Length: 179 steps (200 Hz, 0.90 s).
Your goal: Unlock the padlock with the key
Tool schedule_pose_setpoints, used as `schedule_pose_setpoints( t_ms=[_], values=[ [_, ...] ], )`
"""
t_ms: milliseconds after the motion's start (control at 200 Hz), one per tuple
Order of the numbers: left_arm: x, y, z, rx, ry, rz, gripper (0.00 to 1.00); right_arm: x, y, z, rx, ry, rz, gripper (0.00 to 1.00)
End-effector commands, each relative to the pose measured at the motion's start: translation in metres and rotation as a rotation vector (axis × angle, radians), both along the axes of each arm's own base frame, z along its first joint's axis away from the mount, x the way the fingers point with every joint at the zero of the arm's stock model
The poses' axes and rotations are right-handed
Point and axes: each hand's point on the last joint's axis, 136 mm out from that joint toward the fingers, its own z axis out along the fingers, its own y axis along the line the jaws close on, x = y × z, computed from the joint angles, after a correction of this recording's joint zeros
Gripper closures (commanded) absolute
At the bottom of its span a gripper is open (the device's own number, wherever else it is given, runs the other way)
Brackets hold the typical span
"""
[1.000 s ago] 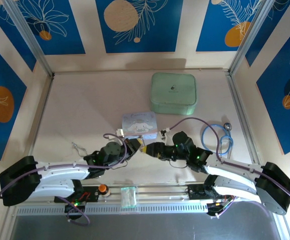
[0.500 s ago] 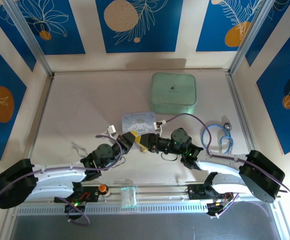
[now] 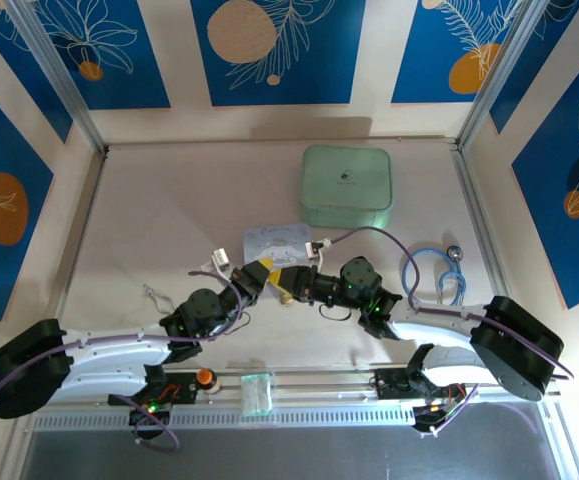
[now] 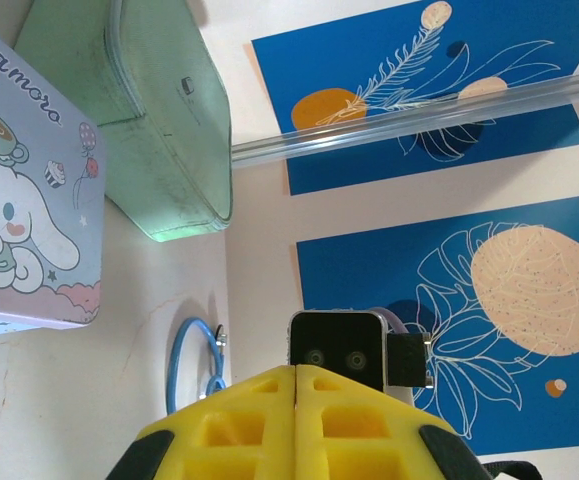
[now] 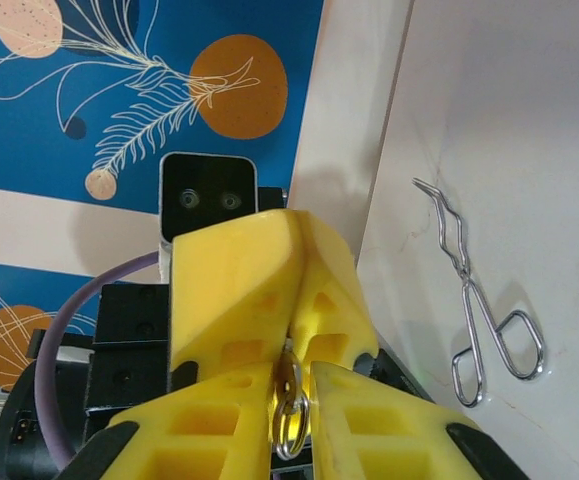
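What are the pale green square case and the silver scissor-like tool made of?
The pale green square case looks like matte fabric or faux leather: a seam line runs around it, with scuffs. The silver scissor-like tool seems polished metal wire: thin, bright, reflective, with looped handles.

- We see cream walls [image 3: 374,60] hung with blue panels [image 3: 319,70] that bear pale leaf drawings and orange discs.
- We see a pale, faintly veined tabletop [image 3: 169,210], evenly lit.
- We see slanting metal posts [image 3: 61,85] at the far corners.
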Motion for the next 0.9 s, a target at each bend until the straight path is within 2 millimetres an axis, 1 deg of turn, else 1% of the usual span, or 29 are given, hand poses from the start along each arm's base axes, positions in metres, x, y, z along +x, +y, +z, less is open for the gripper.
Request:
schedule_pose_setpoints(
  t_ms=[0, 65, 90, 130, 155, 160, 275, 320, 375, 410, 445, 510, 590, 615, 710, 815, 890],
  values=[
    [-0.003, -0.003, 0.015, -0.057, -0.021, -0.013, 1.0, 0.002, 0.002, 0.009, 0.03, -0.023, -0.012, 0.85],
    [-0.003, -0.003, 0.015, -0.063, -0.018, -0.014, 1.0, 0.005, 0.001, 0.007, 0.032, -0.02, -0.023, 0.95],
    [-0.003, -0.003, 0.015, -0.061, -0.019, -0.013, 1.0, 0.005, 0.001, 0.007, 0.034, -0.018, -0.026, 0.97],
    [-0.003, -0.003, 0.016, -0.062, -0.019, -0.015, 1.0, 0.006, -0.001, 0.006, 0.038, -0.016, -0.035, 0.97],
    [-0.004, -0.003, 0.016, -0.059, -0.018, -0.017, 1.0, 0.007, -0.003, 0.005, 0.038, -0.014, -0.039, 0.99],
    [-0.004, -0.003, 0.015, -0.057, -0.017, -0.017, 1.0, 0.007, -0.003, 0.005, 0.037, -0.015, -0.04, 1.0],
    [-0.005, 0.0, 0.01, -0.03, -0.018, -0.013, 1.0, 0.008, -0.009, 0.001, 0.017, -0.009, -0.039, 1.0],
    [-0.005, 0.003, 0.008, -0.006, -0.026, -0.006, 0.88, 0.006, -0.011, -0.001, -0.003, -0.005, -0.025, 1.0],
    [-0.006, 0.004, 0.006, 0.043, -0.035, -0.009, 0.7, 0.003, -0.013, -0.003, -0.03, -0.005, 0.001, 1.0],
    [-0.007, 0.004, 0.005, 0.086, -0.042, -0.017, 0.62, 0.001, -0.015, -0.005, -0.05, -0.001, 0.022, 1.0],
    [-0.008, 0.003, 0.005, 0.137, -0.049, -0.035, 0.57, -0.001, -0.018, -0.006, -0.067, 0.001, 0.045, 1.0],
    [-0.012, 0.003, 0.007, 0.238, -0.064, -0.069, 0.53, -0.004, -0.023, -0.007, -0.082, 0.005, 0.083, 1.0],
    [-0.017, 0.001, 0.008, 0.338, -0.072, -0.121, 0.5, -0.008, -0.028, -0.003, -0.08, -0.002, 0.129, 1.0],
    [-0.017, 0.002, 0.005, 0.36, -0.062, -0.135, 0.49, -0.01, -0.029, -0.002, -0.085, -0.003, 0.148, 1.0],
    [-0.02, -0.003, 0.001, 0.358, -0.059, -0.188, 0.44, -0.015, -0.029, 0.003, -0.095, -0.021, 0.188, 1.0],
    [-0.023, -0.012, -0.009, 0.367, -0.023, -0.246, 0.44, -0.018, -0.027, 0.007, -0.09, -0.025, 0.223, 1.0],
    [-0.024, -0.018, -0.011, 0.355, -0.027, -0.27, 0.46, -0.019, -0.025, 0.008, -0.087, -0.027, 0.232, 1.0]
  ],
)
